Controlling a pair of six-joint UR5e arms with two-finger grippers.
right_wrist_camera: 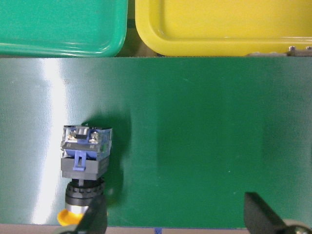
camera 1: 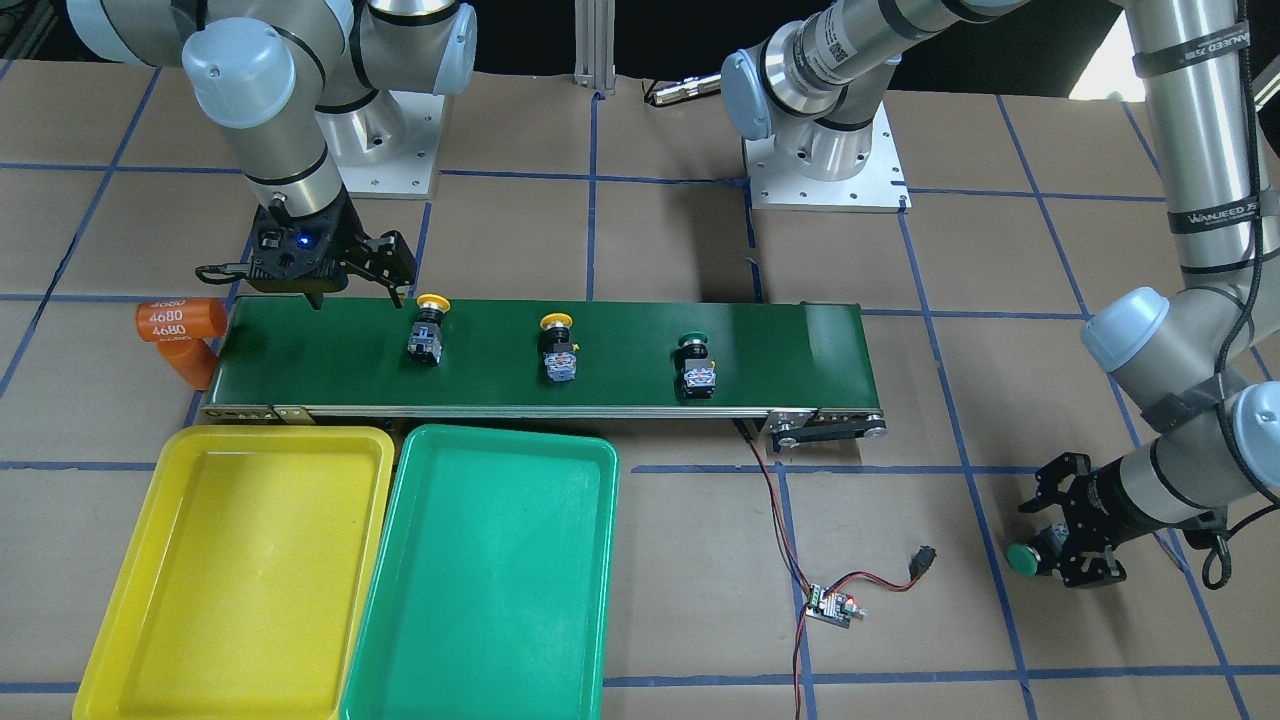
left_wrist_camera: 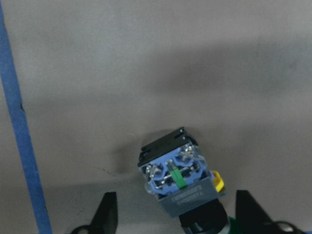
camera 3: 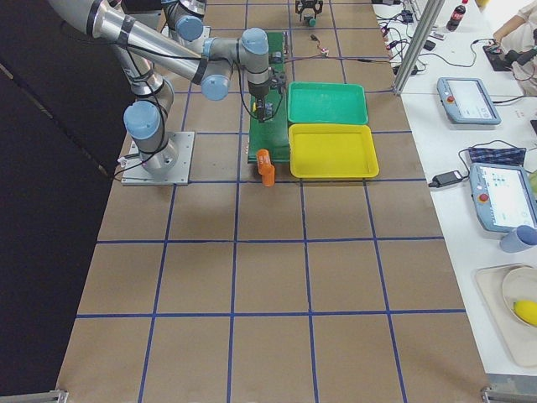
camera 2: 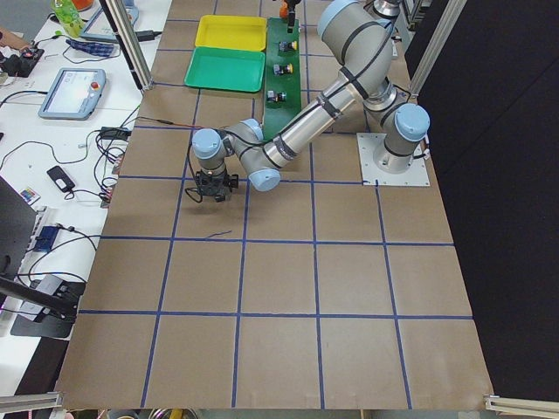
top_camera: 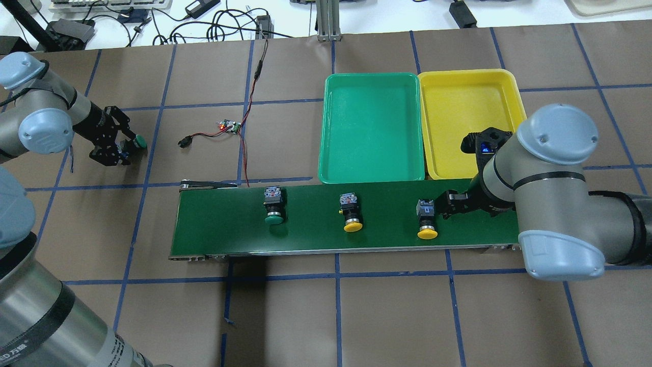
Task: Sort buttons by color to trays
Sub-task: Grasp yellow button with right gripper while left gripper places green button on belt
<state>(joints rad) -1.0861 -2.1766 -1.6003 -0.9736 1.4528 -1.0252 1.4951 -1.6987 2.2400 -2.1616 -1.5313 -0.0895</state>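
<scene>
Three buttons lie on the dark-green belt: a yellow one (camera 1: 430,330) (top_camera: 427,218), a yellow one (camera 1: 558,350) (top_camera: 351,211) and a green one (camera 1: 694,368) (top_camera: 273,204). My right gripper (camera 1: 360,290) (right_wrist_camera: 178,214) is open just above the belt, beside the end yellow button (right_wrist_camera: 85,158). The second green button (camera 1: 1030,558) (top_camera: 134,143) lies on the table off the belt. My left gripper (top_camera: 125,138) (left_wrist_camera: 175,204) is open, with its fingers either side of that button (left_wrist_camera: 175,178). The yellow tray (camera 1: 240,570) (top_camera: 468,117) and the teal tray (camera 1: 490,570) (top_camera: 372,127) stand side by side, both empty.
The conveyor belt (camera 1: 620,350) runs across the table's middle. Two orange cylinders marked 4680 (camera 1: 180,322) sit at its end by my right gripper. A small circuit board with red and black wires (camera 1: 830,607) (top_camera: 229,126) lies between the belt and my left gripper.
</scene>
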